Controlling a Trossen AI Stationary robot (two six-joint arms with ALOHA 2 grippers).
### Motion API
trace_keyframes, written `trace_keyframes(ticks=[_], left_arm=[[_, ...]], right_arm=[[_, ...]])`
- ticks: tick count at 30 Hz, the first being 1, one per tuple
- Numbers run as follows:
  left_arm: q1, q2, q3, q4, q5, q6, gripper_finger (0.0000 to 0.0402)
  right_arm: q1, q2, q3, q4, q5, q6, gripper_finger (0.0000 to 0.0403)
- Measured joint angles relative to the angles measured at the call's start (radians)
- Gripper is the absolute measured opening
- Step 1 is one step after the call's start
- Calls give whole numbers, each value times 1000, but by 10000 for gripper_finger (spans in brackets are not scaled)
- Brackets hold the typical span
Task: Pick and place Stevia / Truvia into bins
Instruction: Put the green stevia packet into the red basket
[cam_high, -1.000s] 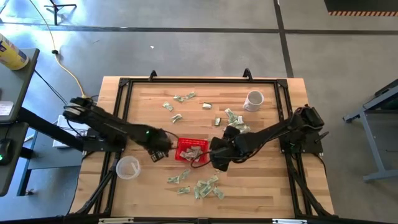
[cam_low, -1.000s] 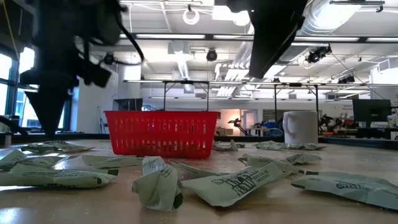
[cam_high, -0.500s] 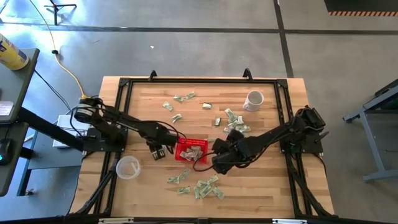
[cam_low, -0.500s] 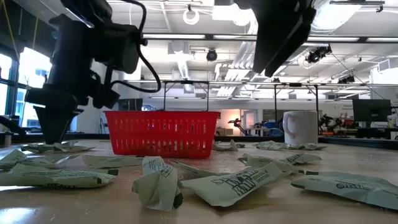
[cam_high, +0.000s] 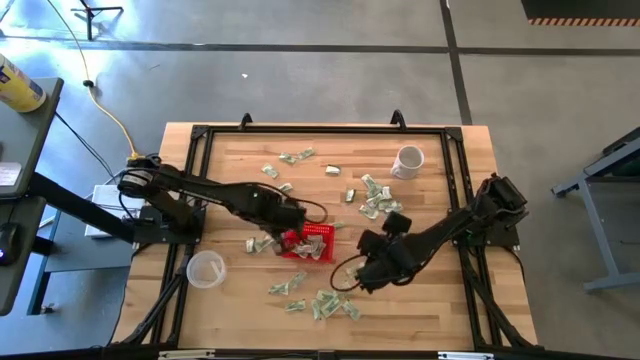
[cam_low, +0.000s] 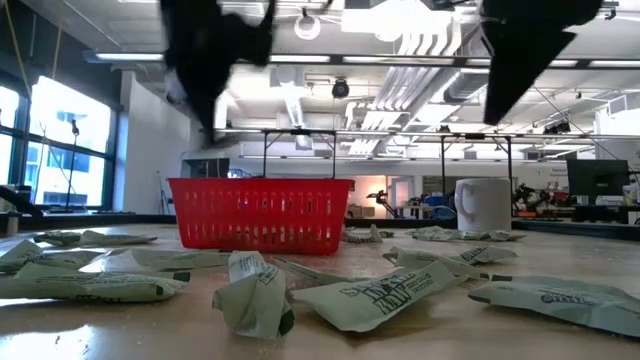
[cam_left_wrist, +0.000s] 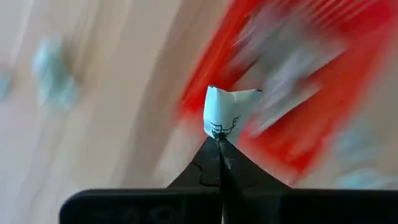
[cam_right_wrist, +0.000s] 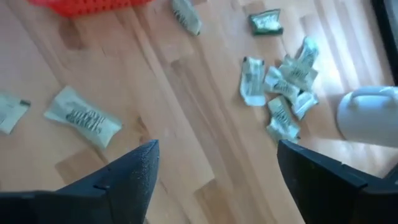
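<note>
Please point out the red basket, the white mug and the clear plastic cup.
red basket (cam_low: 260, 212), low view, on its slotted front wall.
white mug (cam_high: 409, 160), high view, on its rim.
clear plastic cup (cam_high: 205, 268), high view, on its rim.

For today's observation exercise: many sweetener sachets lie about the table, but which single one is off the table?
The sachet pinched in the shut left gripper, above the red basket. All others lie on the wood or in the basket.

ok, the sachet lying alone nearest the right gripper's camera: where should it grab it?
Probably across the narrow middle of the sachet, coming straight down. It lies flat on the table with bare wood all around, so both fingers have room. The right gripper is already open.
</note>
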Motion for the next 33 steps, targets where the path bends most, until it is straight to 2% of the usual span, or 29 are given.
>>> trace_keyframes(ticks=[3,6,9,13,18,23,28,33], left_arm=[[0,2,32,175,134,6,23],[0,42,35,293,204,1,65],[-1,94,32,262,174,-71,127],[0,123,30,182,209,-139,199],[-37,67,31,117,213,-180,255],[-116,-23,33,-9,107,-252,262],[-202,-78,33,-174,23,-382,238],[-263,-88,32,-262,-38,-457,213]], right_arm=[[21,0,-25,6,-22,28,314],[42,0,-55,6,-59,66,314],[74,0,-79,40,-112,78,314],[126,0,-104,139,-142,91,314],[167,0,-162,381,-144,-85,314],[132,0,-259,588,-122,-318,314],[15,0,-353,724,-226,-418,314],[-67,0,-430,883,-351,-523,314]])
